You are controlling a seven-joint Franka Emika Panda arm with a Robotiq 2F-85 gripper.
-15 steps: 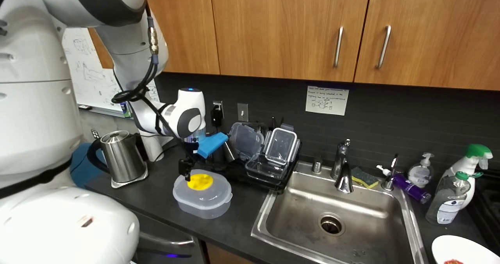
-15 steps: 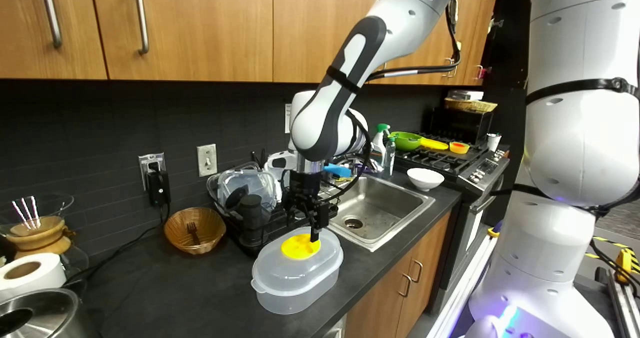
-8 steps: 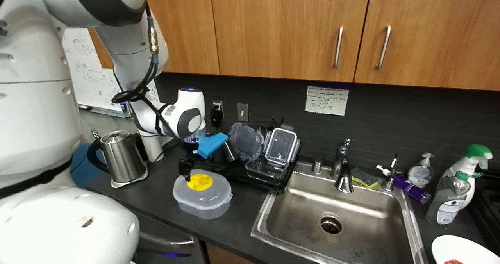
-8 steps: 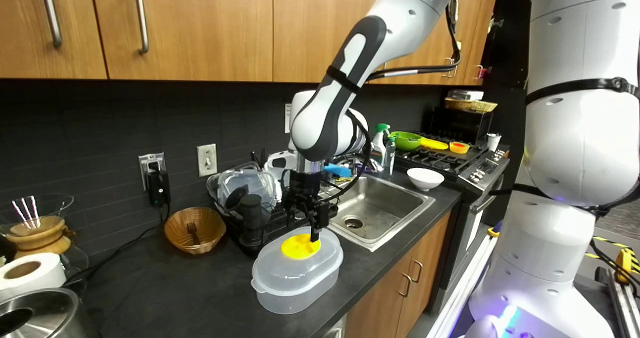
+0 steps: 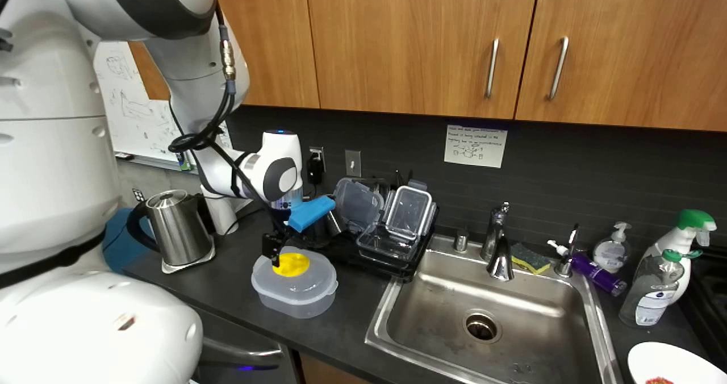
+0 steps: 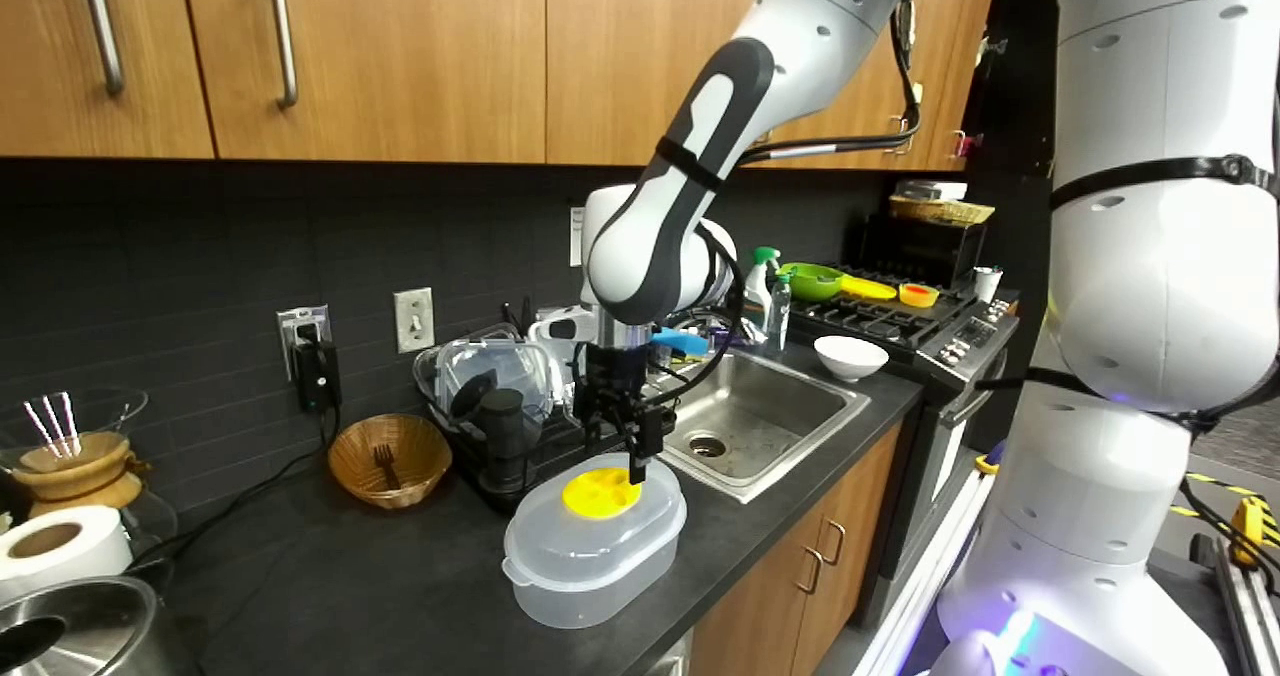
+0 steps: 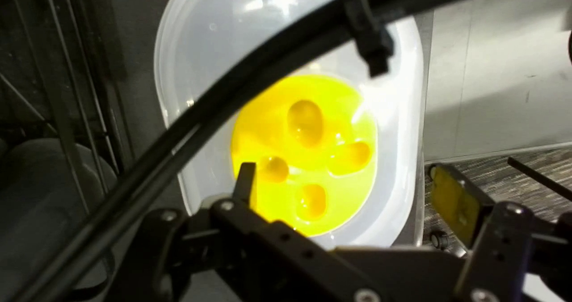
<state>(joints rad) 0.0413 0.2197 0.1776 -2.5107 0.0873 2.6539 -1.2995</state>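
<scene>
Gripper (image 7: 351, 191), spread, near yellow disc (image 7: 308, 160)

From opposite sides of the robot (image 6: 1160, 286), both exterior views look down at mid-range across the counter (image 6: 370, 576) toward the kitchen wall (image 5: 590, 171), sharing the tub (image 6: 595, 556) and sink (image 5: 443, 316). Close above the tub, the wrist view faces down, the yellow disc (image 7: 308, 164) on top near mid-frame.

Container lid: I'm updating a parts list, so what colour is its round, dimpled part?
Bright yellow; the dimpled part shows best in the wrist view.
</scene>
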